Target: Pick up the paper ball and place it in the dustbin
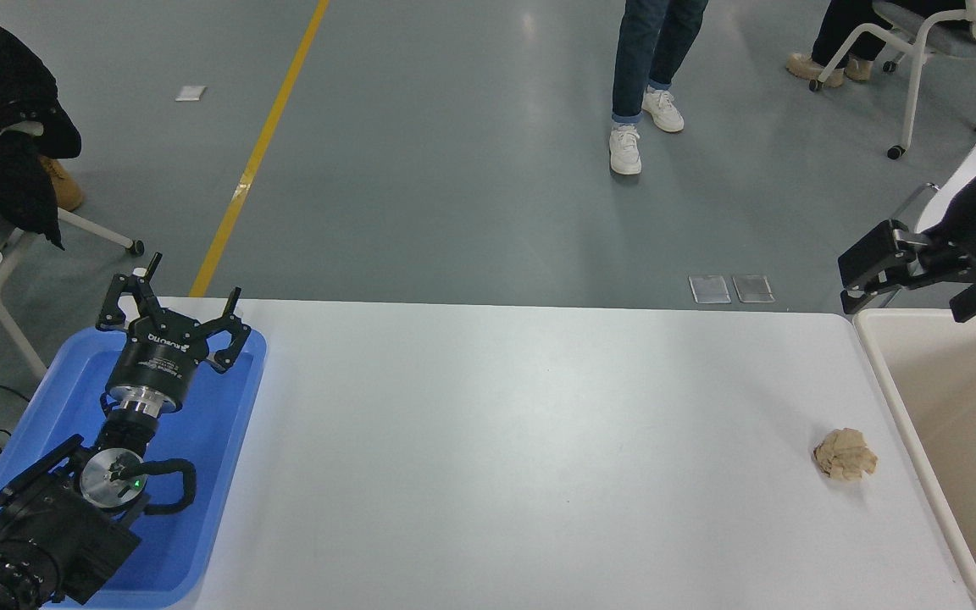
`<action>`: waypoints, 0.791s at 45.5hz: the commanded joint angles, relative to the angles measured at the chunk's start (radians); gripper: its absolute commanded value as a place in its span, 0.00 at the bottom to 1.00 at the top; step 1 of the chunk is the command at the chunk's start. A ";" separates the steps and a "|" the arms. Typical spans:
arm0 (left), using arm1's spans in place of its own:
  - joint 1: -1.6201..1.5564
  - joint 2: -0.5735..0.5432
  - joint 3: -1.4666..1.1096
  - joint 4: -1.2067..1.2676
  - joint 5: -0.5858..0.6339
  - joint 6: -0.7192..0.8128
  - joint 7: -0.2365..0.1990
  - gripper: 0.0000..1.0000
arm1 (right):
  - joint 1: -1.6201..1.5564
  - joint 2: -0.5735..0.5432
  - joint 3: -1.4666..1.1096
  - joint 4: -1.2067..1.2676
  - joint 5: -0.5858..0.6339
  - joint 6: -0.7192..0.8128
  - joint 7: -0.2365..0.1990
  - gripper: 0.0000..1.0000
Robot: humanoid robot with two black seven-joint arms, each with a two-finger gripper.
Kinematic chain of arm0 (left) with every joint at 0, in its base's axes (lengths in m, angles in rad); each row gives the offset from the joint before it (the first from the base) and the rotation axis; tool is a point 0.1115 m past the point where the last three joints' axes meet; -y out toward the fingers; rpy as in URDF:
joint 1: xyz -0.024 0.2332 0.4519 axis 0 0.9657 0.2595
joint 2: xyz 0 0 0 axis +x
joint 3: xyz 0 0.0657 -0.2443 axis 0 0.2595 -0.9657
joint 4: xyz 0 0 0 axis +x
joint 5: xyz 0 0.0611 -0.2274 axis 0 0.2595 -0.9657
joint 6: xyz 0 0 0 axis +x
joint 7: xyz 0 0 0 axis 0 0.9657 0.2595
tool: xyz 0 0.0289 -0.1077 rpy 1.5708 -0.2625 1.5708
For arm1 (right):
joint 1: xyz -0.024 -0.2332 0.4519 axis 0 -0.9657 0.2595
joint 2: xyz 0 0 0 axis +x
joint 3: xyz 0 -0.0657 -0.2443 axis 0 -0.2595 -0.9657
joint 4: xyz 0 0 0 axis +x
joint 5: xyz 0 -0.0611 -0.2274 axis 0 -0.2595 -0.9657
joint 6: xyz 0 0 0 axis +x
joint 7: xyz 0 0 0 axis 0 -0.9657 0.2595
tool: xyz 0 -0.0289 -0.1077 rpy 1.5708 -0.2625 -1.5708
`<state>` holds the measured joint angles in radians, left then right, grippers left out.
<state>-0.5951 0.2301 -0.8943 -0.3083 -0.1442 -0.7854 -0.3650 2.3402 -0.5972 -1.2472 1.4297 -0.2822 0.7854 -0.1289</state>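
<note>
Bright, even overhead light gives soft glare on the grey floor (471, 169) and faint shadows on the white table (522, 440), with seemingly slight edge softness.

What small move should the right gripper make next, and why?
Probably the open right gripper should come down toward the crumpled tan paper ball. The ball lies untouched on the white table beside the cream plastic dustbin, while the gripper hangs above the bin's far corner, holding nothing.
</note>
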 commanded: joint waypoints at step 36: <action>0.000 0.000 0.001 0.000 0.002 0.000 0.000 1.00 | -0.041 0.001 0.022 -0.011 -0.003 0.000 0.000 1.00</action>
<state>-0.5951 0.2301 -0.8930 -0.3083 -0.1436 -0.7854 -0.3652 2.3138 -0.5964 -1.2326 1.4232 -0.2847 0.7854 -0.1288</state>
